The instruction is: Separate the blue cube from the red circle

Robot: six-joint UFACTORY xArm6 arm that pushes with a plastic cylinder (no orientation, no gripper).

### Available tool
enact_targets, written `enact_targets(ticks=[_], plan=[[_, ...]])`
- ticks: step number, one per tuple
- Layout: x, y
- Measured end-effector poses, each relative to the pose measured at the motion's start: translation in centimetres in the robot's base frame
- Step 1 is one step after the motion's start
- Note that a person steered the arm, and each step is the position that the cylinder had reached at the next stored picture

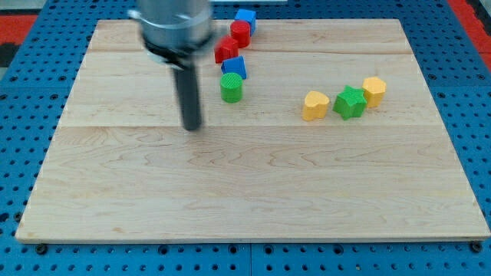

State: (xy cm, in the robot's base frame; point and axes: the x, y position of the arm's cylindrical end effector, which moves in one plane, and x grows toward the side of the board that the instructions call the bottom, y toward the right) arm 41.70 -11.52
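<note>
A pale wooden board (253,184) with visible plank seams fills most of the frame, lying on a blue perforated surface (23,138). From the upper left of centre a grey cylindrical arm housing (175,27) comes down, blurred, and narrows to a dark straight rod; my tip (192,127) sits on the board left of centre. There are no jaws on this rig, only the rod, and it has hold of nothing.

Near the top centre a chain of blocks runs diagonally. A blue cube (245,18) sits at the very top edge of the board, touching a red round block (240,33) just below and left of it. Next down comes a second red block (225,51) of unclear shape, then a second blue block (235,67), then a green cylinder (231,87) at the chain's lower end. My tip lies below and to the left of that green cylinder, apart from it, and well apart from the blue cube.

In the right half, a yellow block (314,105), a green star-like block (350,102) and another yellow block (374,89) sit in a close row.
</note>
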Motion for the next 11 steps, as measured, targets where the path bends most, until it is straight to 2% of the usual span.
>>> enact_targets(ticks=[1, 2, 3, 4, 5, 6, 7, 8, 9, 10, 11], plan=[[-5.5, 1.8], [-6.2, 11.2], [-4.9, 19.1], [-5.4, 14.4], [-2.5, 10.1], [-4.1, -5.3], [-12.0, -10.5], [-18.8, -7.3], [-22.3, 0.9], [-22.4, 4.0], [-22.5, 12.0]])
